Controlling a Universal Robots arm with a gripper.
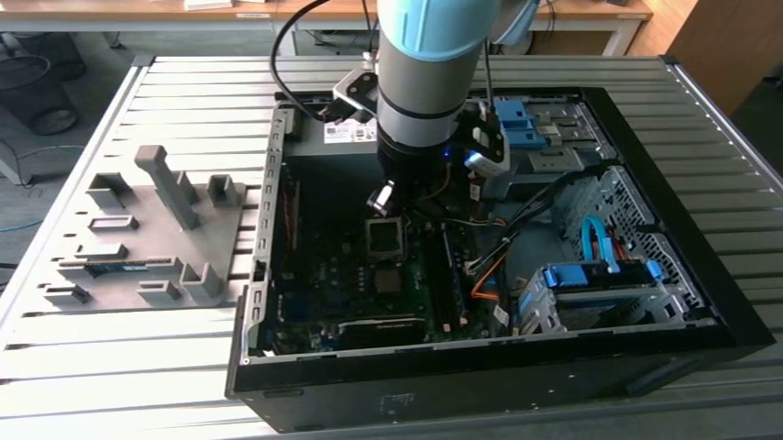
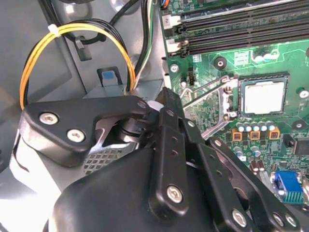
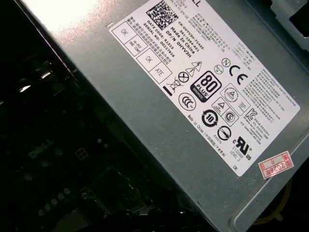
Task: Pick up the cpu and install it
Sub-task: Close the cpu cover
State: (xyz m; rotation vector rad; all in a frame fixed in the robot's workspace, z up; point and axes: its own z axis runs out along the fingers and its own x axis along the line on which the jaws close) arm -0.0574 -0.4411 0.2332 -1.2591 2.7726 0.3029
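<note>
Exterior view coverage shows my arm (image 1: 423, 82) reaching down into an open computer case (image 1: 685, 275) that lies on a slatted metal table (image 1: 147, 367). My pincer (image 1: 381, 199) hangs just above the motherboard (image 1: 367, 284), close to the socket area. A grey fixture block (image 1: 147, 238) with upright pegs rests on the table, at the exterior view's left of the case and well apart from my arm.

The second wrist view shows the cpu (image 2: 263, 97) seated flat inside its square socket on the green motherboard, silvery face up. The hinged socket frame (image 2: 205, 108) stands open, tilted beside the socket. My pincer's black linkage sits in the foreground, apart from the cpu. The pincer is closed; no object is visible in it. 1 bundle of yellow wires (image 2: 82, 31) loops over the grey case wall.

The first wrist view shows the grey power-supply box (image 3: 159, 121) with its white label (image 3: 203, 82).
</note>
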